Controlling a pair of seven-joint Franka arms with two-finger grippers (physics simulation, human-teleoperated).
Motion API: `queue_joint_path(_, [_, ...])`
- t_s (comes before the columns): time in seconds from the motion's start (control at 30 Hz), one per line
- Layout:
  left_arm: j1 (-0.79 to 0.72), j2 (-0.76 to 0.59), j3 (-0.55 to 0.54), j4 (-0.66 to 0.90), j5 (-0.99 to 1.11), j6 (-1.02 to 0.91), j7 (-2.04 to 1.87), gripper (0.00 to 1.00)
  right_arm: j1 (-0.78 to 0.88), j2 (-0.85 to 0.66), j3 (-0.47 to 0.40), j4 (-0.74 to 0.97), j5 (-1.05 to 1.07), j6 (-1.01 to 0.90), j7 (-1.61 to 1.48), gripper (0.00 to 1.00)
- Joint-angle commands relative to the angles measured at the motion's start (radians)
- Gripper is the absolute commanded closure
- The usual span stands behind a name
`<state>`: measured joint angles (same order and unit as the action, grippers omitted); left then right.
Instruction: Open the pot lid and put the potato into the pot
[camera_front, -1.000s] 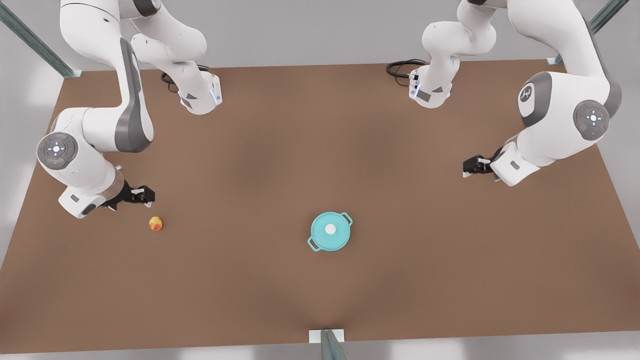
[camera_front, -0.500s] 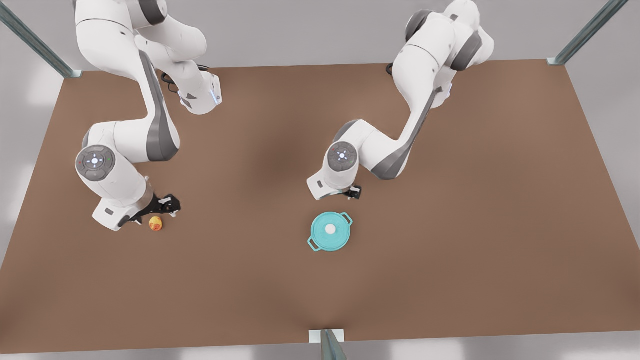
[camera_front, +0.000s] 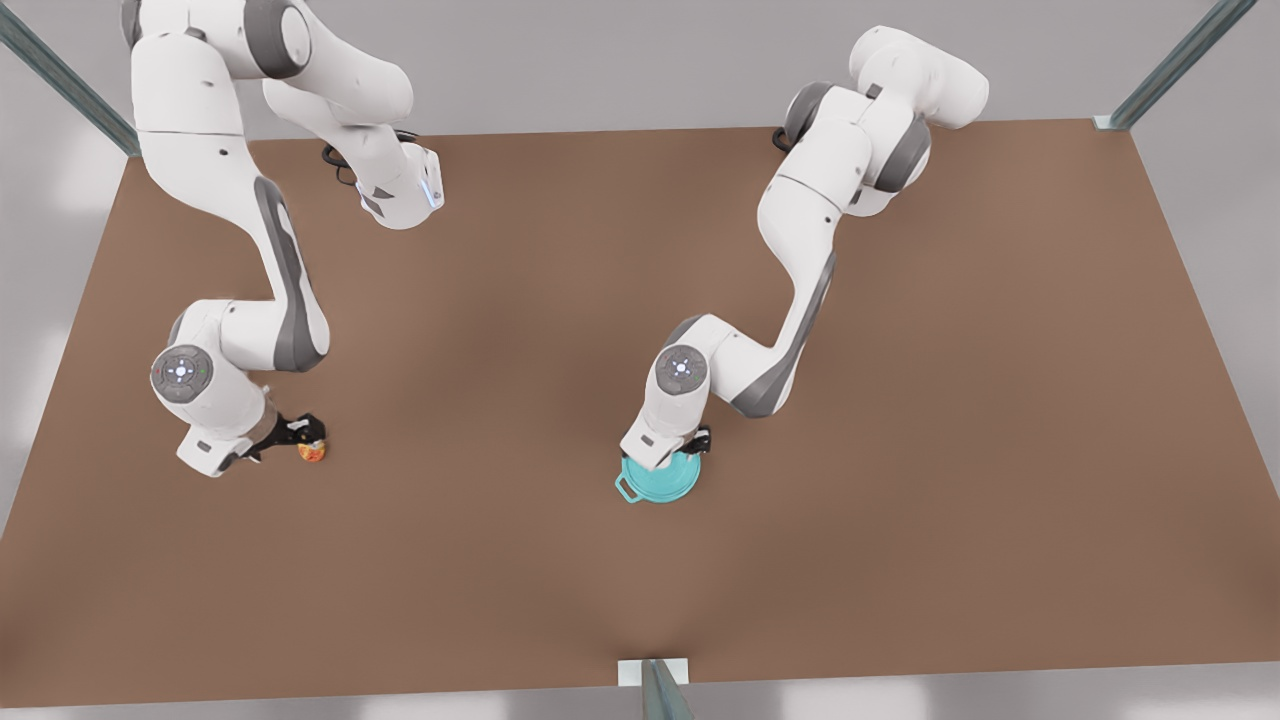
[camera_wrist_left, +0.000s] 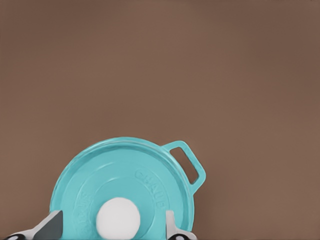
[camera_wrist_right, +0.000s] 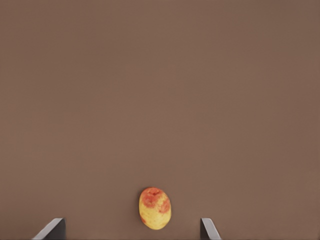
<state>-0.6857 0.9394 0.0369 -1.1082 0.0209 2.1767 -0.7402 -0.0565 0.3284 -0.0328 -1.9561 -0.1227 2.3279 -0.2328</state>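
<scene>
The teal pot (camera_front: 627, 490) stands on the table with the pot lid (camera_front: 665, 483) on it. My left gripper (camera_front: 680, 452) hovers over the lid, hiding part of it. In the left wrist view the lid (camera_wrist_left: 125, 175) and one loop handle (camera_wrist_left: 192, 165) show, and my left gripper (camera_wrist_left: 112, 228) is open with a finger on each side of the white knob (camera_wrist_left: 118, 218). The yellow-orange potato (camera_front: 313, 452) lies at the front view's left, with my right gripper (camera_front: 303, 432) just above it. In the right wrist view the potato (camera_wrist_right: 155, 208) lies between the open right gripper's (camera_wrist_right: 131, 231) fingers, untouched.
The brown table (camera_front: 900, 450) spreads wide around both objects. Both arm bases (camera_front: 400, 195) stand at the far edge with cables beside them. A metal post (camera_front: 655, 690) rises at the near edge.
The left arm swung in from the front view's right and came down over the pot lid. The right gripper moved down onto the potato's spot. Pot and potato stayed put.
</scene>
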Motion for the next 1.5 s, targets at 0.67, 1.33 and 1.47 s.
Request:
queue_joint_path(0.67, [0.080,-0.027,0.006,0.010,0.033,-0.044,-0.061,0.77,-0.077,0.192,-0.013,-0.027,0.156,0.028,-0.382,0.00])
queue_joint_path(1.33, [0.538,-0.735,-0.023,-0.424,-0.070,-0.663,0.861,0.00,-0.075,0.235,-0.027,-0.018,0.107,0.057,-0.415,0.35])
queue_joint_path(1.47, [0.545,-0.722,-0.020,-0.433,-0.087,-0.663,0.861,0.00,-0.075,0.236,-0.027,-0.018,0.107,0.057,-0.416,0.45])
